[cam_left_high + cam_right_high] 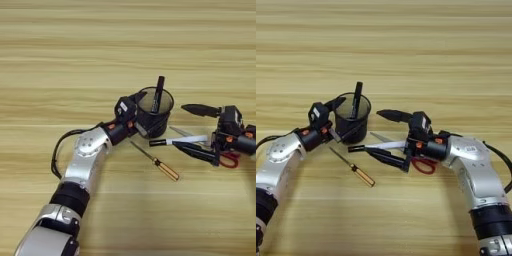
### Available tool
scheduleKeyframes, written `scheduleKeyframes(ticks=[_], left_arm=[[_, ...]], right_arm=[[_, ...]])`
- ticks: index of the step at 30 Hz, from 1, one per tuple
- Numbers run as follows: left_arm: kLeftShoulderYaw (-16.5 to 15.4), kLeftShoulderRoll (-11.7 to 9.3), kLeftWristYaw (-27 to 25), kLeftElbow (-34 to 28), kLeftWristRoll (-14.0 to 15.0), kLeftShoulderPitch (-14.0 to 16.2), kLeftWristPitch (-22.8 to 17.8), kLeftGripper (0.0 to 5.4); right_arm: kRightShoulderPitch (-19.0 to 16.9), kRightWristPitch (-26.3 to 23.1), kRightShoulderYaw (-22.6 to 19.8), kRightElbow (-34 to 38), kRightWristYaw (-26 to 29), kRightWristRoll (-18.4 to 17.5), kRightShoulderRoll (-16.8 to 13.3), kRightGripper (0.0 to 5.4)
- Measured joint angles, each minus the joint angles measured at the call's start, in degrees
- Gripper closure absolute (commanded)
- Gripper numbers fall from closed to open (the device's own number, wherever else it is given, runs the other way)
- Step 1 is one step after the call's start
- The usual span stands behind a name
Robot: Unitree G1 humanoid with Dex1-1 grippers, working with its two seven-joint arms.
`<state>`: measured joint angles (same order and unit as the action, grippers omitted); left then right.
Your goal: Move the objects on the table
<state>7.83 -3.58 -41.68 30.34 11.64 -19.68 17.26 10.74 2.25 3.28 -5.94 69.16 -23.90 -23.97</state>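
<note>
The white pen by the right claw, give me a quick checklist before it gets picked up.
1. Right claw open: ok, fingers spread wide.
2. White pen lying flat on the table: ok.
3. Pen between the fingers: cannot tell; the lower finger overlaps it.
4. Scissors out of the way: not ok, right beside the pen.
5. Left claw holding the cup: ok, one finger on each side of its wall.
6. Screwdriver apart from the pen: ok.

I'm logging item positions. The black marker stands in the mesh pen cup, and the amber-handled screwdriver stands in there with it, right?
Not quite. The black marker does stand in the mesh pen cup, but the amber-handled screwdriver lies flat on the table in front of it, as the right eye view shows.
</note>
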Motion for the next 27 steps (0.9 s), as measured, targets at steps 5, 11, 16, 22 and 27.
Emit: scheduleKeyframes(ticks=[5, 11, 16, 22, 27], left_arm=[[-0.30, -0.02, -0.08, -2.39, 0.08, 1.76, -1.73, 0.71], [-0.29, -0.50, -0.22, -4.21, 0.07, 3.39, -2.97, 0.71], [-0.12, -0.77, -0.32, -4.88, -0.01, 4.11, -2.98, 0.71], [0.43, -0.77, -0.27, -3.78, -0.34, 4.48, -2.59, 0.71], [0.46, -0.67, -0.19, -3.05, -0.38, 4.46, -1.49, 0.71]], right_arm=[[-0.01, 0.00, 0.00, 0.12, 0.00, 0.00, 0.00, 0.00], [-0.01, 0.00, 0.00, 0.45, 0.01, 0.00, 0.00, 0.00], [-0.01, 0.00, 0.00, 0.55, 0.00, 0.00, 0.00, 0.00], [0.00, -0.07, -0.10, 1.05, 0.00, -0.16, -0.02, 0.00], [0.00, -0.13, -0.16, 1.21, 0.00, -0.76, -0.02, 0.00]])
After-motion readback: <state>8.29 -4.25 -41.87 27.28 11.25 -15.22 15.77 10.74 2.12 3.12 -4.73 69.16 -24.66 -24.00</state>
